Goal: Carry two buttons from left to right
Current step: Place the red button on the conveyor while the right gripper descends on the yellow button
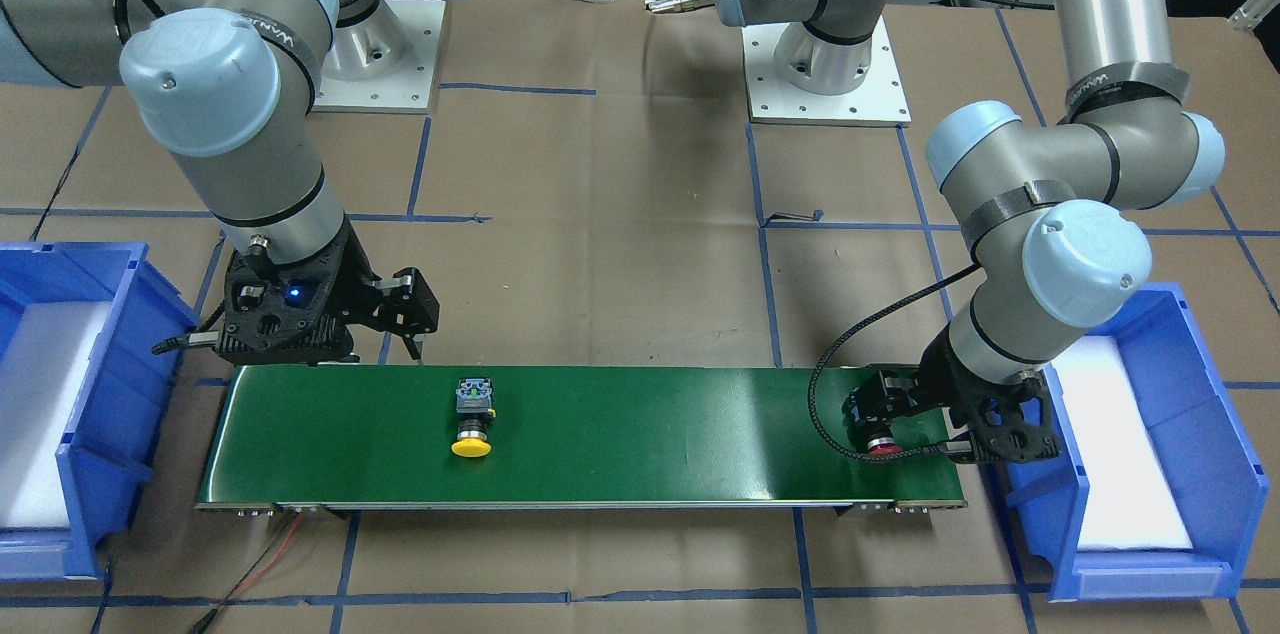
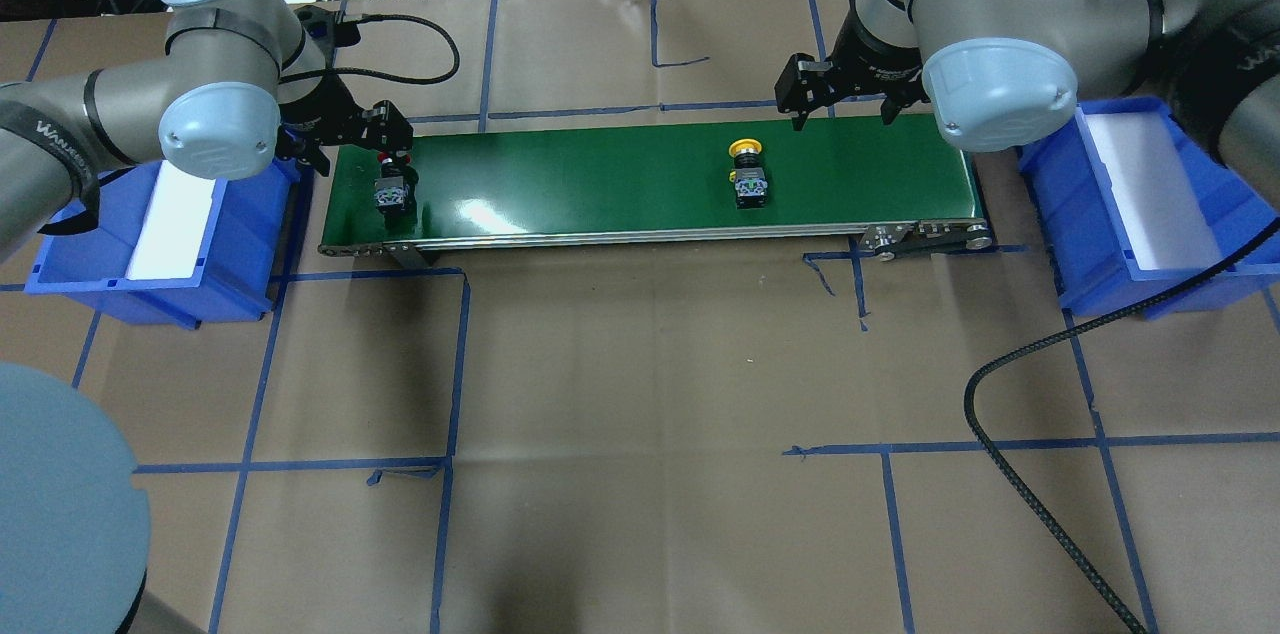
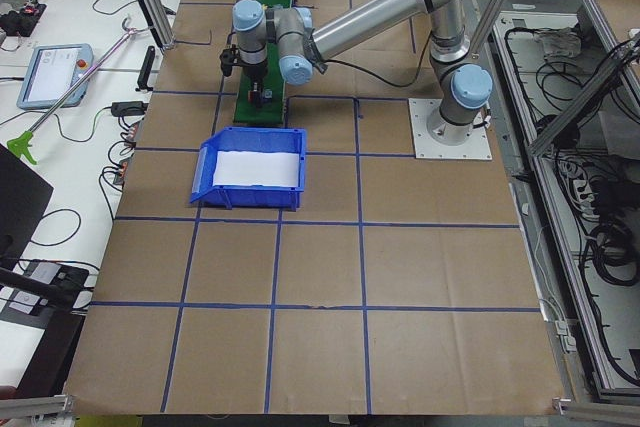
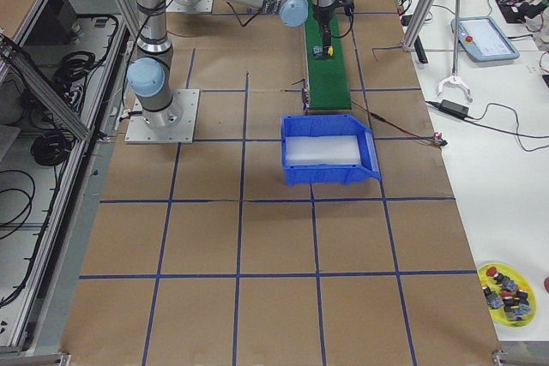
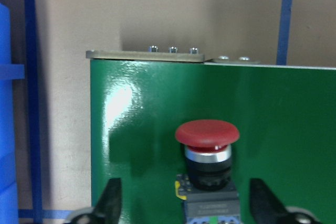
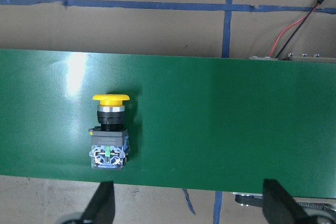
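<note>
- Long green conveyor belt (image 2: pixel 600 184) lying across a table covered in brown paper (image 2: pixel 650 364) marked with blue tape lines
- On the belt's left end, red-capped push-button (image 5: pixel 207 156) with a round mushroom cap, black barrel and grey-white contact block, lying on its side, cap pointing away from the robot
- Black two-finger left gripper (image 5: pixel 186 200) low over that button, fingers (image 5: pixel 112 203) spread wide on either side of it, clear of it, nothing held
- Further along the belt, nearer the right end, yellow-capped push-button (image 6: pixel 109 132) of the same build, also on its side, cap likewise pointing away from the robot, well apart from the red one
- Black two-finger right gripper (image 6: pixel 189 205) raised above the belt near the yellow button, fingers (image 6: pixel 102 205) wide apart, empty, touching nothing
- Just beyond the belt's left end, blue plastic left bin (image 2: pixel 240 244) with a white lining
- Just beyond the right end, matching blue plastic right bin (image 2: pixel 1090 244), also lined in white
</note>
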You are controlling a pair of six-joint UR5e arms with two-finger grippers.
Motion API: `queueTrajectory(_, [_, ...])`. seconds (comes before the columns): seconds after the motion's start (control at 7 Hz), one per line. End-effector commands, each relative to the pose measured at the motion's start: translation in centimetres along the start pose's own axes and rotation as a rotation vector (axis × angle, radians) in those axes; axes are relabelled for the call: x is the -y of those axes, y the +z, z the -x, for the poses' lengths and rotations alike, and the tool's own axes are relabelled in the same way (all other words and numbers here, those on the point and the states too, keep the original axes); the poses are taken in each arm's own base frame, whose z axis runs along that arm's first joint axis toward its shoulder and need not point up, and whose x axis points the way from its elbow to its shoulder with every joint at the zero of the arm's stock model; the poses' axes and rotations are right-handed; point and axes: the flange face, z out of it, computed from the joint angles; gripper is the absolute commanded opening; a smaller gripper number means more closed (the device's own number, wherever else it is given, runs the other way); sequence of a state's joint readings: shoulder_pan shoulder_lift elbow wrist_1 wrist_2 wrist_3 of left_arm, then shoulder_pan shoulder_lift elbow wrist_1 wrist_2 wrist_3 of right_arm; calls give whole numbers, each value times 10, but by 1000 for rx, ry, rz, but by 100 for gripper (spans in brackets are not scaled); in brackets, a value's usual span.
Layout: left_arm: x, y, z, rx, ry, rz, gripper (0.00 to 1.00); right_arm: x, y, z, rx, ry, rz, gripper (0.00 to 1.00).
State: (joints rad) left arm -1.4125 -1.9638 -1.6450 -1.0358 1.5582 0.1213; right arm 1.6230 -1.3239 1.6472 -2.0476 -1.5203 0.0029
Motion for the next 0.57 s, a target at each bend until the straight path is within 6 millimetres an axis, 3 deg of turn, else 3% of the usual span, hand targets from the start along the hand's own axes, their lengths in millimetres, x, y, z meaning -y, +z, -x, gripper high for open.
queueTrajectory(0.0, [-3,-40,-2,4,2,-27,100,4,15,-2,1,3,23,100])
queueTrajectory(0.14, [-14,-56,-5,0,5,-1,100,13,40,-5,1,11,56,100])
queueTrajectory(0.43, [-48,-104,-11,-8,4,55,100,24,71,-6,1,22,35,100])
